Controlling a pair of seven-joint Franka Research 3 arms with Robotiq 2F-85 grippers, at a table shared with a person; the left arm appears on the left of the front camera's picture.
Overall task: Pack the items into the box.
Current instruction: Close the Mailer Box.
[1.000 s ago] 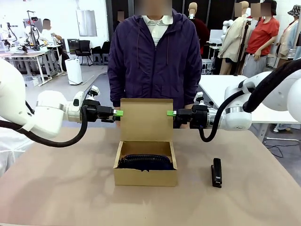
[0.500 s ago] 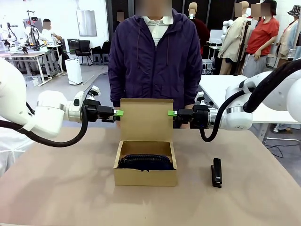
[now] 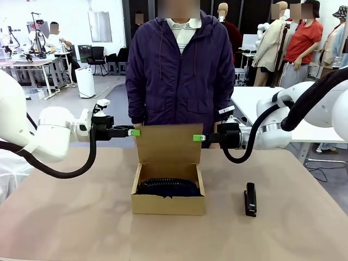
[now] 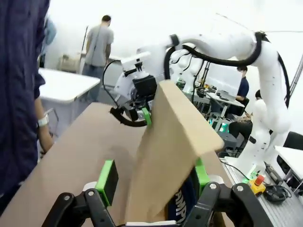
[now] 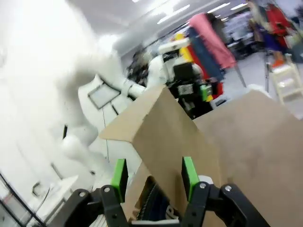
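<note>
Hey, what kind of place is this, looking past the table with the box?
Probably a robotics lab or data-collection workshop. Two robot arms share a table with a person over a cardboard box, another white robot arm stands by other work tables behind, and more desks and office chairs fill the open room.

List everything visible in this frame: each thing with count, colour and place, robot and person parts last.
Box: one, tan cardboard, mid-table, open, lid tilted toward the camera.
Pouch: one, navy, inside the box.
Stapler-like thing: one, black, on the table right of the box.
Table: one, tan top.
Left tool: black with green pads, at the lid's left edge; the left wrist view shows its fingers either side of the lid.
Right tool: black with green pads, at the lid's right edge, fingers either side of it.
Person: one, purple jacket, standing behind the box.
</note>
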